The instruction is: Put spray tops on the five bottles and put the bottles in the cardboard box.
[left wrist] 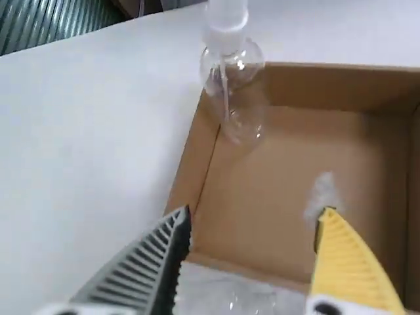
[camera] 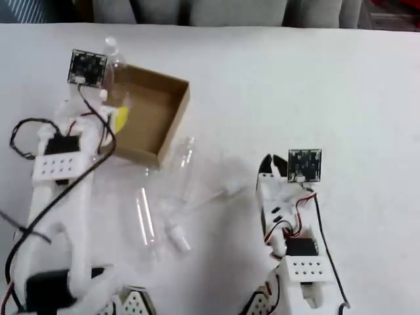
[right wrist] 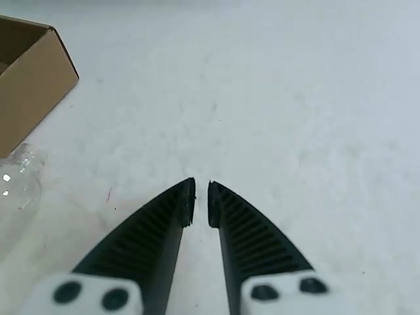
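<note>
Left wrist view, upper centre: a bottle point(left wrist: 233, 85) with a white top leans at the corner of the cardboard box point(left wrist: 197, 164), beyond my left claw point(left wrist: 254, 215), which is spread wide above the box floor. The high view adds loose bottles point(camera: 146, 220) at lower centre (lying on the table point(camera: 328, 85)). My right claw point(right wrist: 201, 197) is all but pressed together.

Brown cardboard box point(left wrist: 197, 164), clear bottle point(left wrist: 233, 85), white table point(left wrist: 85, 131); left fingers point(left wrist: 151, 262) grey and yellow, right fingers point(right wrist: 157, 230) black.
</note>
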Robot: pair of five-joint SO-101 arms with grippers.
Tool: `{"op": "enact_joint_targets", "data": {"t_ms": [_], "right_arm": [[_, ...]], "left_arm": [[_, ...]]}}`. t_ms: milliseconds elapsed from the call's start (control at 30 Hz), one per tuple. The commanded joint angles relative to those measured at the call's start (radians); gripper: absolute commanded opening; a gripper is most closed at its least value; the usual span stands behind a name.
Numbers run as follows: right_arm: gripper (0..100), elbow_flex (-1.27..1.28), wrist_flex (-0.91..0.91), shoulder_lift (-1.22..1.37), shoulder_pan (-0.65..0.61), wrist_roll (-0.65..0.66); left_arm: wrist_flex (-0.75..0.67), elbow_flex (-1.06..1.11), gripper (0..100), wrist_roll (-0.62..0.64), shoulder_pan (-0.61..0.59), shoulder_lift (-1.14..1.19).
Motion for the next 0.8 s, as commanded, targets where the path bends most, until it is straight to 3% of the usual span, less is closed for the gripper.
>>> {"op": "enact_joint_targets", "data": {"t_ms": [0, 200, 400, 600, 767], "right_arm": [[2.1, 0.005, -0.015, 0.001, 0.007, 0.002], [2.1, 0.005, -0.015, 0.001, 0.001, 0.002], [2.1, 0.006, -0.015, 0.001, 0.001, 0.002], [2.1, 0.025, -0.015, -0.007, 0.001, 0.002], [1.9, 0.026, -0.015, -0.007, 0.007, 0.002]], "left_arm": [[0.221, -0.017, 29, -0.095, -0.067, -0.114], [0.473, -0.018, 29, -0.364, -0.171, -0.130], [0.519, -0.048, 29, -0.715, -0.329, -0.130], [0.520, -0.043, 25, -0.767, -0.355, -0.120], [0.514, -0.051, 19, -0.786, -0.286, -0.117]]}}
